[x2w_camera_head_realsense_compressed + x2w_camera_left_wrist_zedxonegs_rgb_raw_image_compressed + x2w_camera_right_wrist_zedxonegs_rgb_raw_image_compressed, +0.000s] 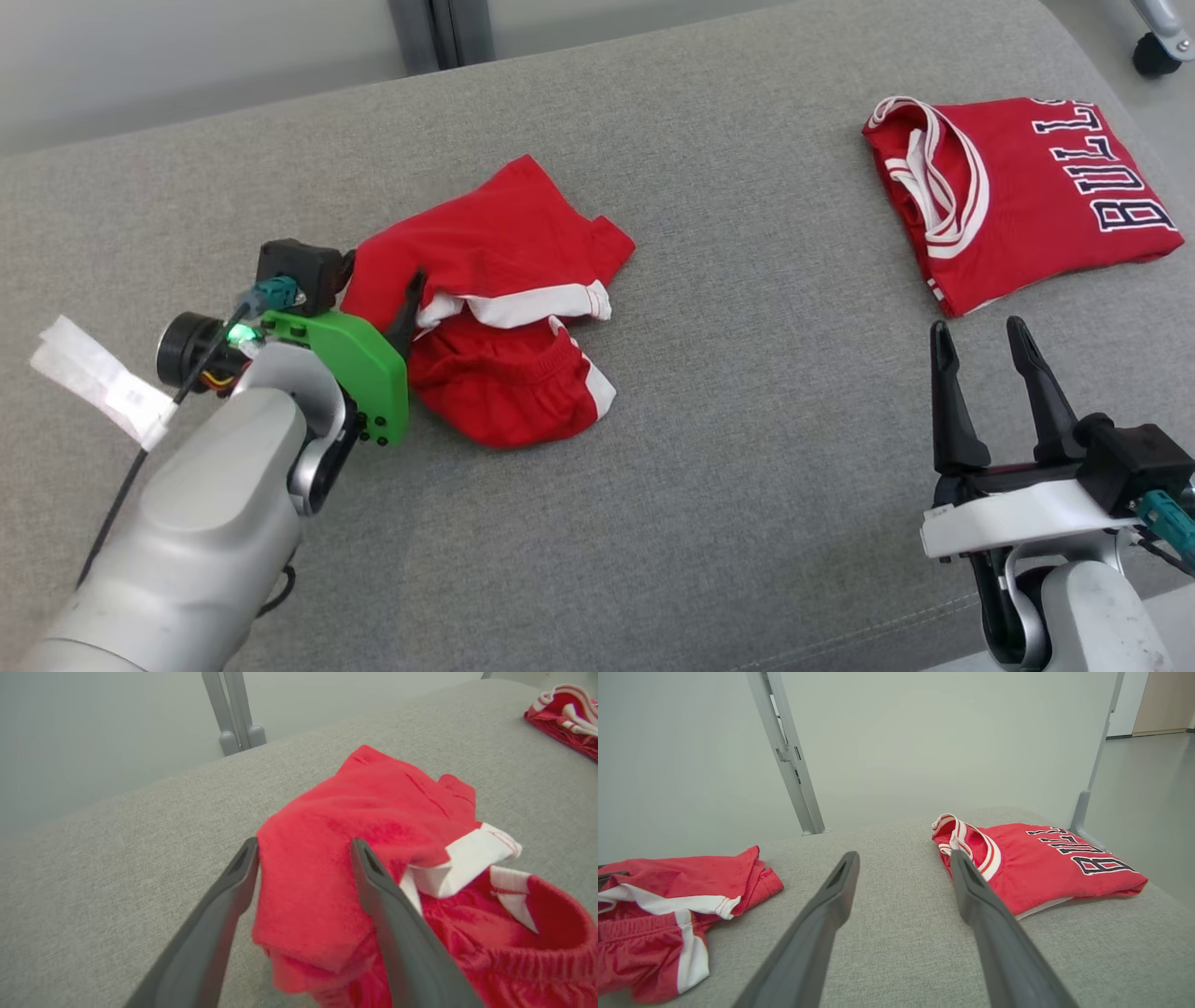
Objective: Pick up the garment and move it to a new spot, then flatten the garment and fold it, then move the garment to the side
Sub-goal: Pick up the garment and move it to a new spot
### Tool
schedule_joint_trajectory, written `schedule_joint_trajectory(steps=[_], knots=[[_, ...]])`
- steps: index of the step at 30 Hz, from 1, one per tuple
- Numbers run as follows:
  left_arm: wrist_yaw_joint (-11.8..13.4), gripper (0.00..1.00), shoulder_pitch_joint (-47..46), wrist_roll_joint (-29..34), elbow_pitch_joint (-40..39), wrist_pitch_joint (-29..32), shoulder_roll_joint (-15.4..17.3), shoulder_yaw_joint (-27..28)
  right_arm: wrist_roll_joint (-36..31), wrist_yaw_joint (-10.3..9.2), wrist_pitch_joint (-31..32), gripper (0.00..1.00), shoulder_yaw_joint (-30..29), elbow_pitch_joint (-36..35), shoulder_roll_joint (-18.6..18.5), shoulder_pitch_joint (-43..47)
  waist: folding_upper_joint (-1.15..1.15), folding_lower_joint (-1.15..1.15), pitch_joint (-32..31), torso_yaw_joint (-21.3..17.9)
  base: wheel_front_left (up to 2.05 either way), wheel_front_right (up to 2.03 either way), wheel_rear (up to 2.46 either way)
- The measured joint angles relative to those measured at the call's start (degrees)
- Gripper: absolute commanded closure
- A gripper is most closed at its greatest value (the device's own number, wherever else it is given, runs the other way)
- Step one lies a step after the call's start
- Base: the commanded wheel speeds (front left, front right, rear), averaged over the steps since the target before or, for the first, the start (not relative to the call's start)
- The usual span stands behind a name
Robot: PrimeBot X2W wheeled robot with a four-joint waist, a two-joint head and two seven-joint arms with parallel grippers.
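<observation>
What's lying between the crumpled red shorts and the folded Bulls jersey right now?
Nothing. Only bare grey cushion separates the shorts from the jersey, as the head view and the right wrist view both show.

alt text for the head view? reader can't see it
A crumpled red garment with white trim lies on a grey surface, the left gripper at its left edge, one dark finger against the cloth. A folded red Bulls jersey lies far right; the right gripper hangs open at lower right.
</observation>
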Motion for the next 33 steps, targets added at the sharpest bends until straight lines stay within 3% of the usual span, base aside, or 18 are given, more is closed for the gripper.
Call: schedule_joint_trajectory(steps=[6, 13, 18, 27, 33], knots=[[0.2, 0.00, 2.2, 0.1, 6.1, -6.9, -4.2, 0.1, -0.7, 0.00, -0.3, 0.00, 0.1, 0.9, 0.0, 0.0, 0.00, 0.00, -0.3, 1.4, 0.00, 0.00, 0.00], [0.3, 0.00, 4.5, 0.5, 6.3, -10.7, -5.9, 2.8, -2.1, 0.00, -0.3, 0.00, -0.4, 1.6, 0.0, 0.1, 0.00, 0.00, -3.3, 4.5, 0.00, 0.00, 0.00], [2.2, 0.00, 9.4, 3.4, -1.9, -11.0, -6.0, 9.2, -3.2, 0.00, -0.3, 0.00, -0.5, 1.9, 0.0, 1.2, 0.00, 0.00, -6.3, 6.7, 0.00, 0.00, 0.00], [5.3, 0.00, 27.0, 11.9, -16.8, -11.0, -8.1, 19.5, -5.1, 0.00, -0.3, 0.00, -0.3, 3.0, 0.0, 5.3, 0.00, 0.00, -11.6, 10.5, 0.00, 0.00, 0.00], [6.7, 0.00, 35.3, 16.6, -21.9, -11.1, -9.6, 24.9, -3.0, 0.00, -0.4, 0.00, 0.2, 4.2, 0.0, 7.1, 0.00, 0.00, -13.6, 12.1, 0.00, 0.00, 0.00]])
